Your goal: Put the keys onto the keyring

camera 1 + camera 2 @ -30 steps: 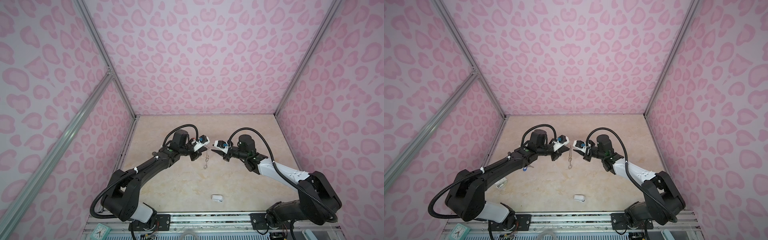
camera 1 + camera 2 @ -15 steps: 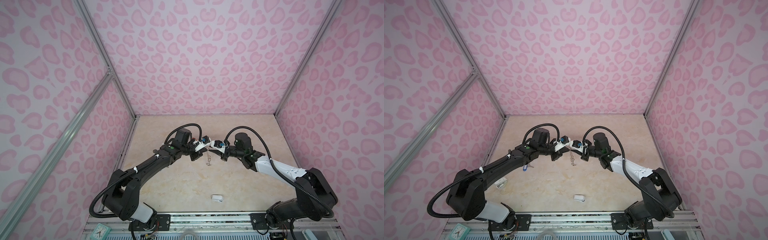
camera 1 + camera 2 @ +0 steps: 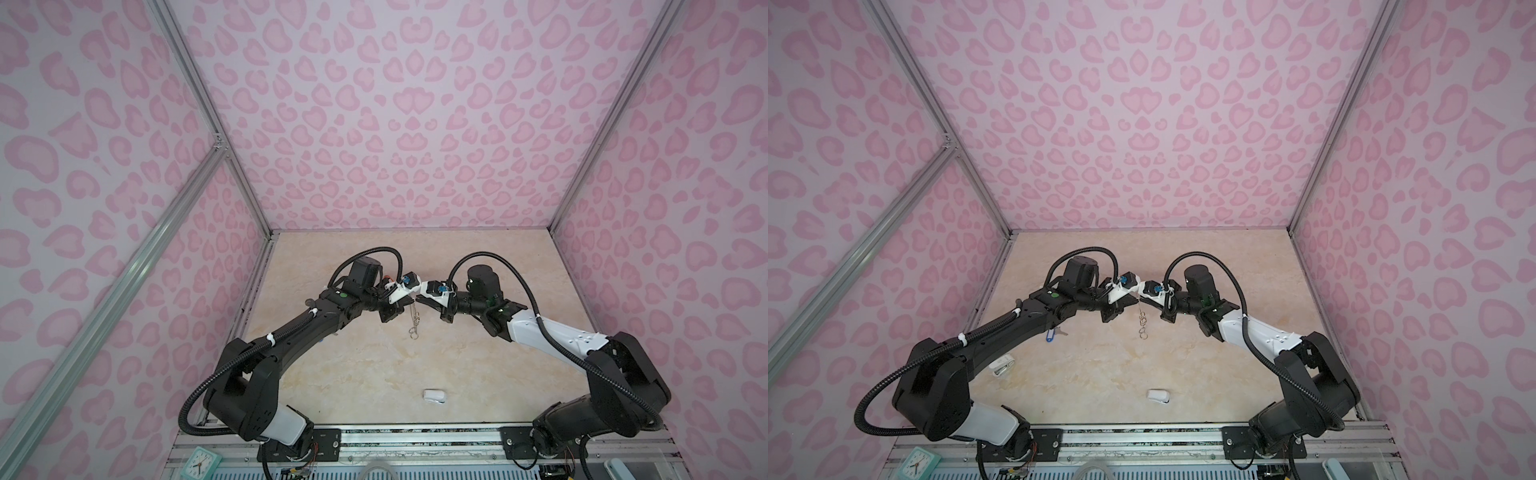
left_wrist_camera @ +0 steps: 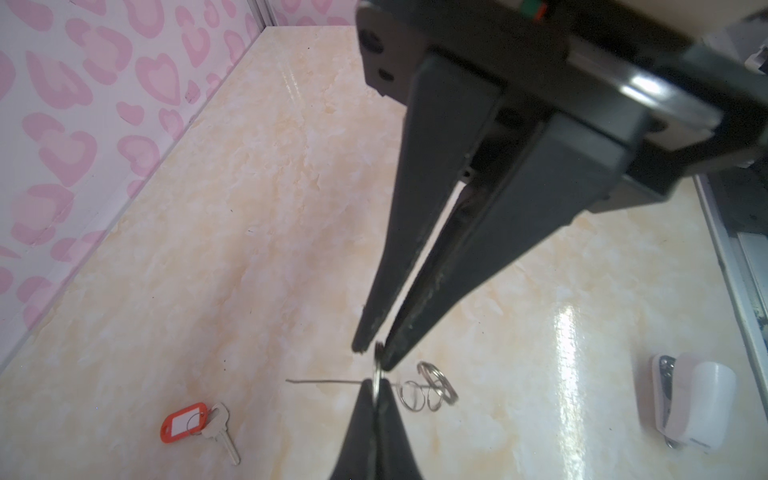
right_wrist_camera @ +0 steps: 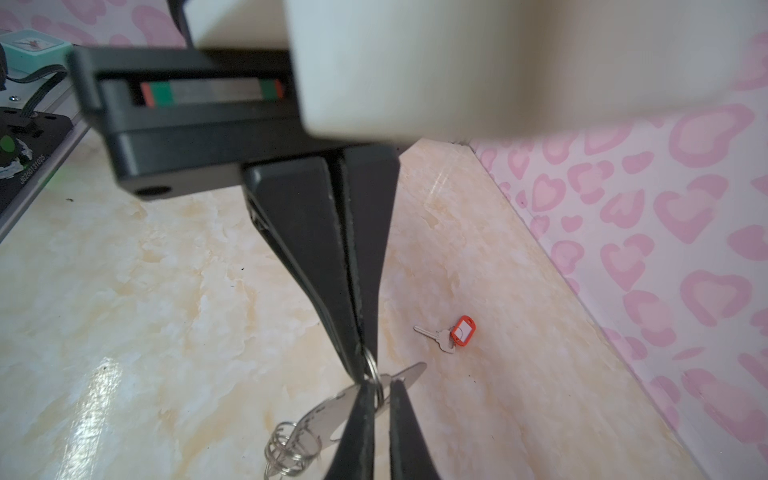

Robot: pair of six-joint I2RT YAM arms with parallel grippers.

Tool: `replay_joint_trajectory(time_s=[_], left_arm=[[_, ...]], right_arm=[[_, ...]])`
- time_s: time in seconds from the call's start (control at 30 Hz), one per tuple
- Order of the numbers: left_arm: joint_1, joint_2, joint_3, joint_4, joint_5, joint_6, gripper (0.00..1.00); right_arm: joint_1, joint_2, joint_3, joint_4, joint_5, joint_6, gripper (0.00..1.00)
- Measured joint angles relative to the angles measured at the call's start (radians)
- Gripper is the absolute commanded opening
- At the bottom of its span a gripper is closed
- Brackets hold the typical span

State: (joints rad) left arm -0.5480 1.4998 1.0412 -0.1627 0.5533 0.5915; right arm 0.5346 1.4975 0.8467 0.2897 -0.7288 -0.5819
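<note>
silver keyring (image 5: 322, 411) hangs between both claws: the left claw (image 4: 372, 356), clamped tight, pinches a wire ring, and the right claw (image 5: 360, 368), still slightly open, is closing around the same ring (image 4: 377, 376). below them on the table (image 4: 249, 208), well aside, lies the orange-tagged key (image 4: 195, 424); the blue-tagged key (image 3: 1051, 334) lies under the left arm.

Blue-tagged key (image 3: 1049, 335) partly under left arm (image 3: 1000, 332), keyring (image 5: 326, 409) partly behind left claw (image 5: 381, 383)

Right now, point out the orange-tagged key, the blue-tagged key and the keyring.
orange-tagged key (image 4: 183, 422), left wrist view, its tag.
blue-tagged key (image 3: 1050, 335), in a top view, tag.
keyring (image 5: 324, 409), right wrist view, flat plate.
</note>
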Motion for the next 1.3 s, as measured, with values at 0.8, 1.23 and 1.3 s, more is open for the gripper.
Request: replay_joint_trajectory(time_s=[0.8,1.23,1.3], left_arm=[[0.133,-0.030,-0.180,0.278,0.267,-0.112,0.30],[0.134,0.006,-0.240,0.508,0.322,-0.225,0.26],[0.134,0.010,-0.240,0.521,0.322,-0.232,0.26]], right_arm=[[0.000,-0.001,-0.098,0.176,-0.011,0.160,0.00],[0.002,0.010,-0.122,0.335,-0.069,0.250,0.00],[0.002,0.014,-0.119,0.334,-0.077,0.253,0.00]])
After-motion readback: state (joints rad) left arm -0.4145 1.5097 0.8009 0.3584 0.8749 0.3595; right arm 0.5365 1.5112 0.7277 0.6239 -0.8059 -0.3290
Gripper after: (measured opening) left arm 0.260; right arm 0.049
